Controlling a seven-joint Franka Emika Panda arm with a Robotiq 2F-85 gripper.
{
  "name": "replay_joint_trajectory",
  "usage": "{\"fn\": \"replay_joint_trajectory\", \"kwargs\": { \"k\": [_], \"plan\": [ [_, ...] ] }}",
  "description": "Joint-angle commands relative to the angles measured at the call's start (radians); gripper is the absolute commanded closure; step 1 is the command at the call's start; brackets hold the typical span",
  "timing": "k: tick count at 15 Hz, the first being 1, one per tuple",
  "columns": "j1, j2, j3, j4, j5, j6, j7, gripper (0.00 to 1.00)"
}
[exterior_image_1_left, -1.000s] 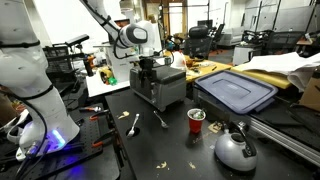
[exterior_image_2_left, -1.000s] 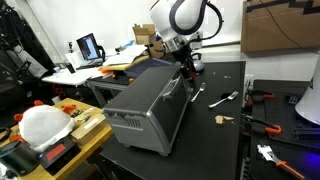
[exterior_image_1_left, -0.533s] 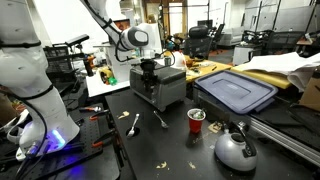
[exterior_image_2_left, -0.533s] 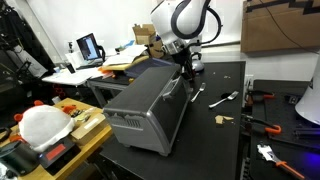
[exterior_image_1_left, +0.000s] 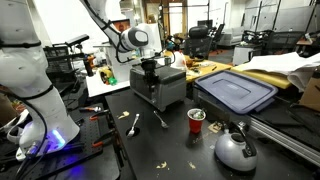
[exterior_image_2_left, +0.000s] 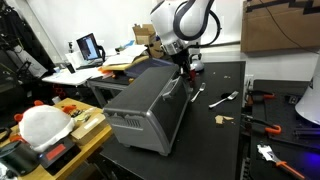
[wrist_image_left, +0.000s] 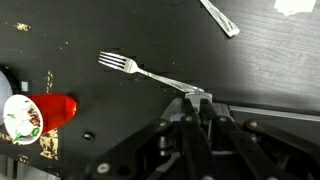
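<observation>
- Steel oven (exterior_image_1_left: 165, 90) sits mid-bench (exterior_image_1_left: 150, 155) in an exterior view. The fingers (exterior_image_1_left: 150, 66) hang at its top front edge; touching or just above, can't tell.
- Against the shots a second and half a second back, the arm has come a little lower toward that edge and the fingers have closed from wide open. The steel oven, red cup (exterior_image_1_left: 196, 121), spoon (exterior_image_1_left: 133, 124), fork (exterior_image_1_left: 159, 119) and kettle (exterior_image_1_left: 235, 150) are all in the same spots.
- In an exterior view from the opposite end, the fingers (exterior_image_2_left: 186, 68) are at the far top corner of the steel oven (exterior_image_2_left: 150, 100). The wrist housing has nudged slightly sideways since a second ago. The oven body hasn't shifted on the bench (exterior_image_2_left: 215, 140), and a utensil (exterior_image_2_left: 224, 98) beside it is unmoved.
- Wrist view: the fingers (wrist_image_left: 197, 100) are nearly closed with a small gap, and something silver shows between them. Can't tell if a thin lip is pinched.
- The fork (wrist_image_left: 140, 72) lies on the black bench (wrist_image_left: 260, 60) beyond the tips. Its handle end meets them in the picture, but depth is unclear. The red cup (wrist_image_left: 45, 110) is at the left edge.
- Judgement: small arm motion and nothing displaced, so this reads as the fingers closing at the oven edge, not travel.
</observation>
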Motion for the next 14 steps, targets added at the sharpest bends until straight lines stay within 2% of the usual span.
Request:
{"fn": "replay_joint_trajectory", "kwargs": {
  "k": [1, 7, 9, 12, 13, 14],
  "plan": [
    [0.008, -0.009, -0.01, -0.003, -0.041, 0.032, 0.047, 0.57],
    [0.006, -0.001, -0.011, 0.0, -0.032, 0.054, 0.063, 0.12],
    [0.004, 0.003, -0.01, 0.001, -0.016, 0.052, 0.055, 0.0],
    [-0.002, 0.009, -0.011, -0.001, 0.016, 0.049, 0.043, 0.0],
    [-0.003, 0.012, -0.011, 0.0, 0.028, 0.049, 0.038, 0.25],
    [-0.005, 0.016, -0.011, 0.002, 0.043, 0.048, 0.031, 0.25]
  ]
}}
